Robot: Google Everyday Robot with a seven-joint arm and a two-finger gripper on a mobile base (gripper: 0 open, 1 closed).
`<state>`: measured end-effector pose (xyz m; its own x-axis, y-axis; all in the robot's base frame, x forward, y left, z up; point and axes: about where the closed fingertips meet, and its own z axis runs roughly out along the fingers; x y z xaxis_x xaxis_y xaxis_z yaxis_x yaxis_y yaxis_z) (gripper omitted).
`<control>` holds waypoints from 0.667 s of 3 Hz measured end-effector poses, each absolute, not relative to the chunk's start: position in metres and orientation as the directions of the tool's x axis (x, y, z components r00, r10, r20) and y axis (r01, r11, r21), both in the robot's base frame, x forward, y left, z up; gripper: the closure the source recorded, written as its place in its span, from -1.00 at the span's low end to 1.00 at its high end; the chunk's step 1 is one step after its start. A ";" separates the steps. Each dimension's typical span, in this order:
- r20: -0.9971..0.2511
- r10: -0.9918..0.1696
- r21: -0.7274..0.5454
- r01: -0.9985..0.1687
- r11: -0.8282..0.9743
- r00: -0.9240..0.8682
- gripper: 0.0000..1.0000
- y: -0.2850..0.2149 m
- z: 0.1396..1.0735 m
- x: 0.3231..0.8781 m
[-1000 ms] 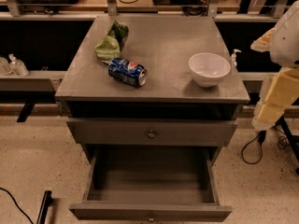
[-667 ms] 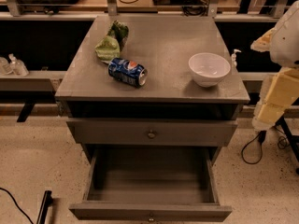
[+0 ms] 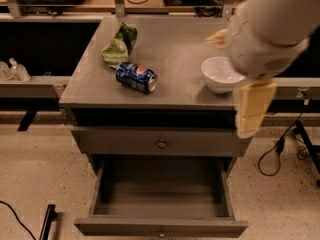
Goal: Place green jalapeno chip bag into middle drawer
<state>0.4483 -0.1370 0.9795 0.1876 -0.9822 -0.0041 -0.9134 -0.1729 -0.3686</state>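
The green jalapeno chip bag (image 3: 119, 46) lies crumpled at the back left of the grey cabinet top (image 3: 170, 54). The middle drawer (image 3: 161, 204) is pulled out at the bottom, its inside empty, with a knob on its front. My gripper (image 3: 252, 106) hangs at the right, at the cabinet's front right corner, beside the white bowl and far from the bag. It holds nothing that I can see. The big white arm (image 3: 270, 29) above it hides the cabinet's right edge.
A blue Pepsi can (image 3: 136, 77) lies on its side just in front of the bag. A white bowl (image 3: 218, 74) stands at the right, partly under the arm. The knobbed drawer above (image 3: 161, 143) is shut. Cables (image 3: 280, 149) lie on the floor at the right.
My arm and gripper have swung left from beyond the cabinet's right edge to over its right side and the bowl. The bag, can and drawers have not moved.
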 end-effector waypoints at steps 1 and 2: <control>0.074 -0.939 -0.379 -0.861 -0.339 0.337 -1.00 -0.108 0.957 0.447; 0.074 -0.939 -0.379 -0.861 -0.339 0.337 -1.00 -0.109 0.957 0.447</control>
<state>0.4466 -0.1088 0.9566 0.3369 -0.9386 0.0739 -0.8611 -0.3389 -0.3789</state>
